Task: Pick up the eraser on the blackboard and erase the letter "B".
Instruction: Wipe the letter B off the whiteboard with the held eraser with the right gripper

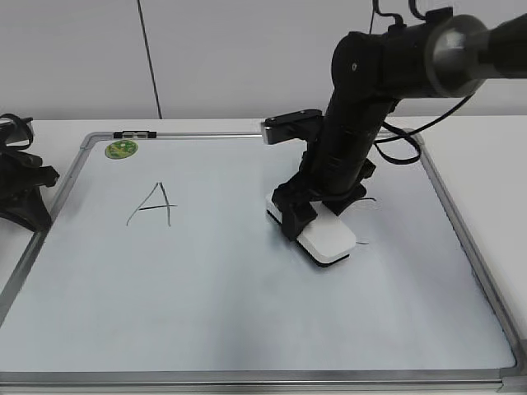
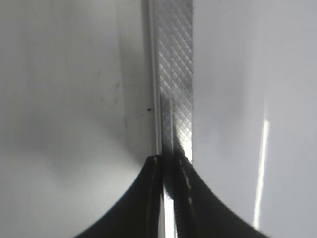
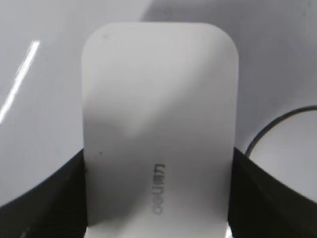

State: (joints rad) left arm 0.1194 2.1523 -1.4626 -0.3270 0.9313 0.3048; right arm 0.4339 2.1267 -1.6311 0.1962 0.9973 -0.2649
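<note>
Centrally, the right gripper is clamping the one eraser flat on the blackboard, wide bare surface lying open toward the near frame; one letter "A" is showing left; the left gripper is sitting pressed closed over the frame edge.

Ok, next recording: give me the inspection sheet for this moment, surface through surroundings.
Surface: white table under the blackboard.
Job's things: eraser flat on the board; letter "B" not visible, only faint strokes beside the eraser; letter "A" intact.
Clutter: green sticker on the board.
Grippers: right gripper shut on the eraser; left gripper shut, over the board's frame.
Cables: black cable along the right arm.
Surroundings: pale wall.
</note>
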